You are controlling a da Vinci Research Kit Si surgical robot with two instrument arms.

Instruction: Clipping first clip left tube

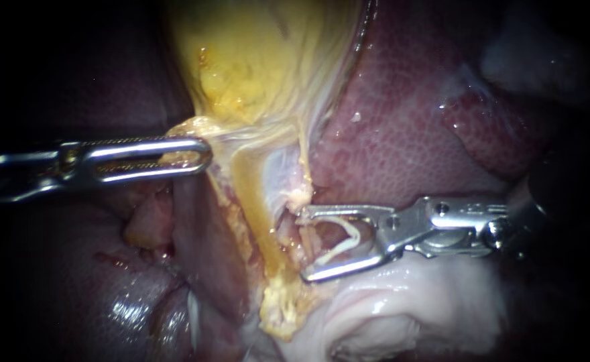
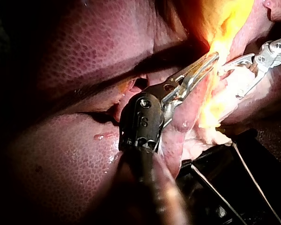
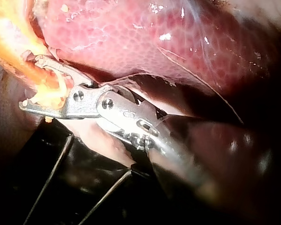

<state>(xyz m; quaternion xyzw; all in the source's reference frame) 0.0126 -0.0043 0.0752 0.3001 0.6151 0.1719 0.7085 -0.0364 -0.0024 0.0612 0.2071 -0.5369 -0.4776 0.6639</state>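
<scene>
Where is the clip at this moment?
Endoscope view, right of centre: the clip sits gripped at the right instrument's tip, below the liver, just right of the yellow strand under the gallbladder.

Left instrument (image 1: 203, 155): silver steel is gleaming; long narrow jaws, slotted down the middle, are ending in a rounded tip.
Teeth (image 2: 196, 69): fine serrations are running along the jaw edges.
Hub (image 2: 143, 123): a dark rounded block is carrying one round pin (image 2: 145, 103) and stamped marks.
Right instrument (image 1: 303, 245): bright steel too; two thin flat jaws are forking from a broad plate (image 1: 402, 228).
Rivets (image 3: 76, 96): round heads are dotting the plate, and a slotted link (image 3: 143, 129) is sitting behind them.
Shaft (image 3: 182, 161): a dull grey tube is running back, blurred.
</scene>
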